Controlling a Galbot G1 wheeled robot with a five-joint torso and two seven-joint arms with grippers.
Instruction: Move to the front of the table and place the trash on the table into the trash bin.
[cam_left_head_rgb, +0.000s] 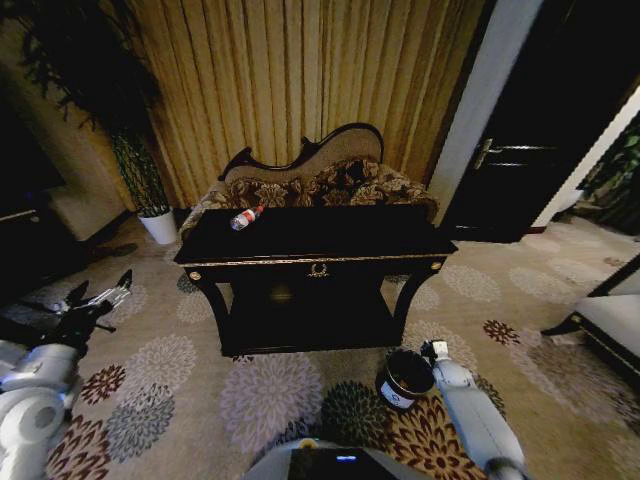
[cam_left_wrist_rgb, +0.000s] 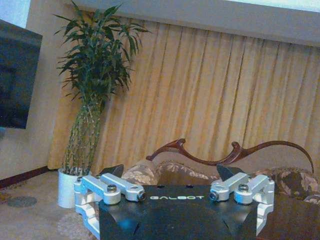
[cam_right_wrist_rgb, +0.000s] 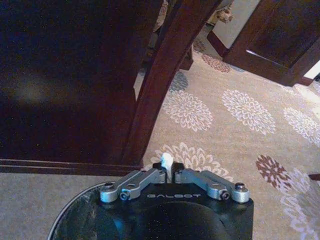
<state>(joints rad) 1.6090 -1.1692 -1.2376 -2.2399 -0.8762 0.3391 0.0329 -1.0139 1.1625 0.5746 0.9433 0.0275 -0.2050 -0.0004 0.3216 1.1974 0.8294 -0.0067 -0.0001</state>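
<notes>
The black table (cam_left_head_rgb: 400, 243) with gold trim stands ahead of me. On its top, near the far left corner, lies a clear bottle (cam_left_head_rgb: 245, 217) with a red cap. The small round dark trash bin (cam_left_head_rgb: 405, 378) sits on the carpet by the table's front right leg. My right gripper (cam_left_head_rgb: 433, 351) hangs at the bin's rim (cam_right_wrist_rgb: 70, 210). In the right wrist view that gripper (cam_right_wrist_rgb: 168, 170) is shut on a small white scrap (cam_right_wrist_rgb: 166, 160), right next to the table leg (cam_right_wrist_rgb: 155, 90). My left gripper (cam_left_head_rgb: 100, 292) is open and empty, low at the left, away from the table; its fingers (cam_left_wrist_rgb: 111, 172) are spread wide.
A patterned sofa (cam_left_head_rgb: 310, 185) stands behind the table against yellow curtains. A tall plant in a white pot (cam_left_head_rgb: 158, 225) is at the back left. A dark door (cam_left_head_rgb: 520, 150) is at the right, and a seat (cam_left_head_rgb: 610, 320) at the far right. Flowered carpet lies around the table.
</notes>
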